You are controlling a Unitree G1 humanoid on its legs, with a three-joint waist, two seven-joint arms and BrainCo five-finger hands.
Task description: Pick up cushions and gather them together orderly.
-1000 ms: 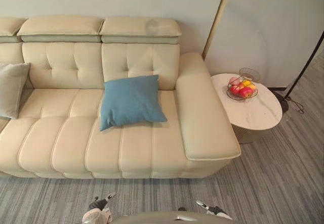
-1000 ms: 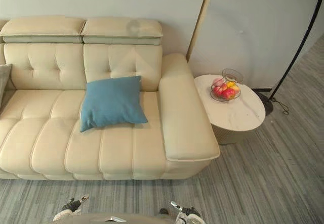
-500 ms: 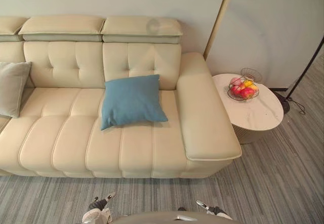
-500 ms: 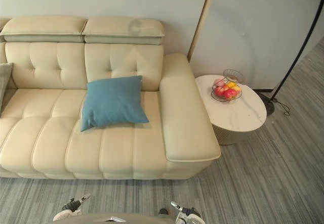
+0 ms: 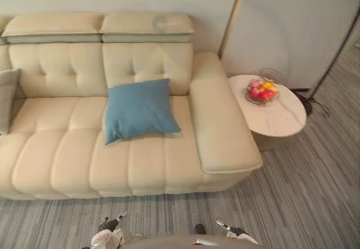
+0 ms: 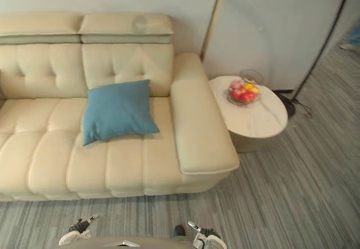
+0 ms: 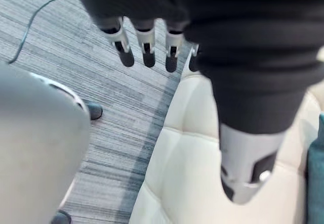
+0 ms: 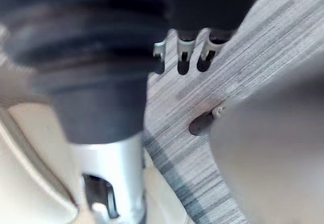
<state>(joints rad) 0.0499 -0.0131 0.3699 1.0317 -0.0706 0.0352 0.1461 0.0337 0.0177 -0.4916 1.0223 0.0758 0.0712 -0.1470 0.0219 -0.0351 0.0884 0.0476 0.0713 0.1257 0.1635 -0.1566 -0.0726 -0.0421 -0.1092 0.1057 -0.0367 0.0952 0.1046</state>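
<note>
The sofa point(image 5: 146, 159) is cream leather or a look-alike, smooth with a soft sheen. The blue cushion point(image 5: 140, 109) is matt woven cloth. The grey cushion point(image 5: 5, 97) looks like matt cloth too. The table point(image 5: 281, 122) has a smooth, pale, marble-like top. The basket point(image 5: 260, 98) is thin metal wire. The carpet point(image 5: 304, 204) is grey, striped and matt. The left hand point(image 7: 248, 158) has smooth silver fingers and a matt dark ribbed cover.

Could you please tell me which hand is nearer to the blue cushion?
Left, probably. The left hand hangs over the floor in front of the sofa seat bearing the blue cushion; the right hand hangs further along, before the armrest.
</note>
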